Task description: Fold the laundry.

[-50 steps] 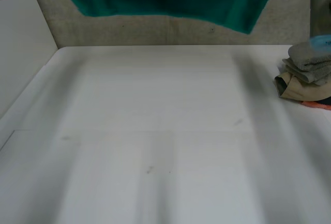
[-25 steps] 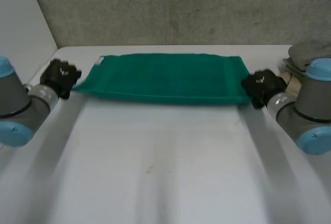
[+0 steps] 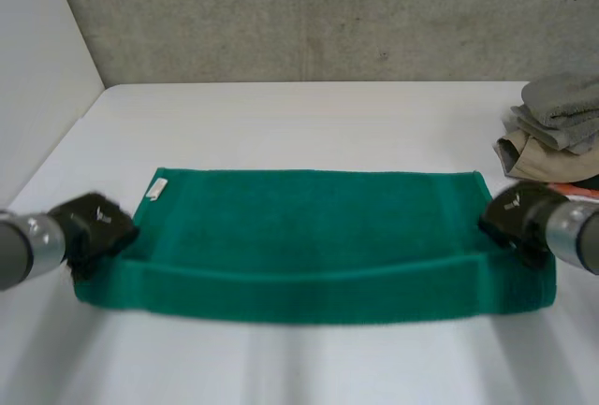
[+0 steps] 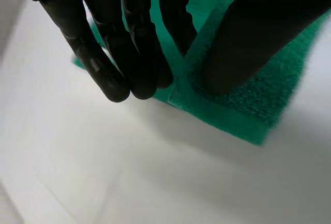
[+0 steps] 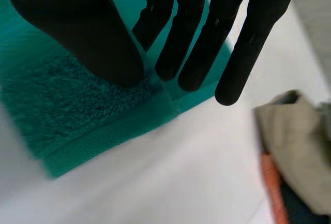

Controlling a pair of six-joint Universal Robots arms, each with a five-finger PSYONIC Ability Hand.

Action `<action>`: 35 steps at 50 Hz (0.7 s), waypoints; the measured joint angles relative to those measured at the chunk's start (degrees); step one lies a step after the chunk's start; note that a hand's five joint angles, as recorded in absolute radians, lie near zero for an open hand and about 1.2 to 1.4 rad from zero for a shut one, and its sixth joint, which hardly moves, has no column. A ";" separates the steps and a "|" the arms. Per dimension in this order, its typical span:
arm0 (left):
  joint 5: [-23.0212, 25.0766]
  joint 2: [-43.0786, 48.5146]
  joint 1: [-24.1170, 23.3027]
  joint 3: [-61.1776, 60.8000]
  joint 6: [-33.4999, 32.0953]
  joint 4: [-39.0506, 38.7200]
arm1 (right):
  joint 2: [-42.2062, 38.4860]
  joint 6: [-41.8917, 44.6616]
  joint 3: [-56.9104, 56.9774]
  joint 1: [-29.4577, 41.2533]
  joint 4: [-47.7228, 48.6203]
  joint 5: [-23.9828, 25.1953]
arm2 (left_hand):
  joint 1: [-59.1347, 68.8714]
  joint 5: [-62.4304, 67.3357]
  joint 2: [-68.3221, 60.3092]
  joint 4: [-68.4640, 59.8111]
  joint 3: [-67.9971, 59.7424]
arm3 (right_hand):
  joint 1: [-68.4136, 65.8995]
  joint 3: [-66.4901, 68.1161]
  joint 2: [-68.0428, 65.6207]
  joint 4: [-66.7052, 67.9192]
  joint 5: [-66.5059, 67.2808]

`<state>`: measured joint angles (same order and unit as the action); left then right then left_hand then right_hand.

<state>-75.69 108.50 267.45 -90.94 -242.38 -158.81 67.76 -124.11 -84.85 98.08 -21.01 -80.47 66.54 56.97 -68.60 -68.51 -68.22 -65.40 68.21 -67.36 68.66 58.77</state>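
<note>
**Fingers (image 4: 126, 48) pinch the towel (image 3: 309, 237) at both short edges**

Your left hand (image 3: 92, 229) holds the towel's left short edge between straight fingers and the thumb. Your right hand (image 3: 515, 220) grips the right short edge the same way, with the thumb on top. Holding both ends probably keeps the cloth stretched so it lies without creases.

The towel has only its far part spread on the table (image 3: 281, 115). A ridge runs along its near strip, and you cannot tell whether that strip is doubled over or just not settled.

Beyond the towel's far edge there is open room to carry a fold. A pile of clothes (image 3: 557, 129) sits just past the towel's far right corner, so keep the right hand's sweep short of it.
</note>
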 measured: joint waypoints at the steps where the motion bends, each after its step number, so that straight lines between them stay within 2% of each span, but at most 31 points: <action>1: -0.26 0.74 -0.50 1.37 0.87 -0.28 | -0.62 -0.49 0.54 0.16 1.00 -0.10 | 0.00 0.02 0.00 0.00 0.00 | 0.00 0.00 0.00 0.00 0.00; 7: -3.63 10.00 -5.56 16.79 9.95 -3.09 | -8.68 -5.68 8.14 1.66 11.97 -2.82 | 0.00 0.02 0.00 0.00 0.00 | 0.00 0.00 0.00 0.00 0.00; 11: -5.27 15.02 -7.69 24.27 13.24 -3.93 | -12.65 -6.99 12.34 2.15 15.84 -4.57 | 0.00 0.02 0.00 0.00 0.00 | 0.00 0.00 0.00 0.00 0.00; 12: -6.46 18.57 -8.94 29.35 14.75 -4.39 | -15.15 -7.42 15.20 2.39 17.85 -5.52 | 0.00 0.00 0.00 0.00 0.00 | 0.00 0.00 0.00 0.00 0.00; 25: -15.15 34.92 -13.49 53.30 15.77 -5.31 | -29.11 -11.21 32.46 2.95 24.79 -6.56 | 0.00 0.02 0.00 0.00 0.00 | 0.00 0.00 0.00 0.00 0.00; 27: -15.92 36.91 -13.90 56.16 15.79 -5.36 | -31.64 -12.37 35.55 2.96 25.11 -6.51 | 0.00 0.02 0.00 0.00 0.00 | 12.48 -13.93 13.77 -13.98 -13.14; 28: -16.29 38.10 -14.14 57.80 15.90 -5.40 | -32.97 -12.98 37.13 2.97 25.20 -6.54 | -4.79 -3.95 4.26 4.34 4.22 | 25.81 -26.80 27.27 -26.69 -26.42; 29: -16.41 38.52 -14.23 58.38 15.98 -5.39 | -33.79 -13.38 38.12 3.00 25.18 -6.60 | -12.47 -10.75 12.35 11.21 11.06 | 30.53 -31.30 31.95 -31.23 -32.37; 30: -16.68 39.58 -14.49 59.74 16.24 -5.40 | -35.25 -14.09 39.82 3.06 25.07 -6.84 | -26.67 -22.88 24.63 23.47 23.14 | 42.89 -43.54 44.47 -42.33 -43.99; 32: -16.91 40.75 -14.88 61.19 16.81 -5.40 | -37.29 -15.20 42.19 3.15 24.54 -7.54 | -48.10 -42.17 42.77 43.20 42.34 | 51.99 -54.05 53.96 -54.07 -54.45; 33: -16.95 41.04 -15.00 61.51 17.03 -5.39 | -37.79 -15.54 42.79 3.17 24.29 -7.80 | -53.85 -49.03 50.98 50.80 49.85 | 52.56 -55.20 54.83 -55.15 -55.54; 35: -16.93 41.13 -15.44 61.67 18.06 -5.42 | -38.08 -16.73 43.50 3.08 22.43 -8.55 | -55.69 -53.95 55.88 56.44 55.56 | 52.64 -56.24 55.31 -56.32 -56.01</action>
<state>-92.62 149.64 252.01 -29.26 -224.32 -164.23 29.68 -140.84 -41.35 101.16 1.41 -89.01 10.85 3.01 -12.72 -12.07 -12.67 -12.76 11.97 -12.05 12.34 2.76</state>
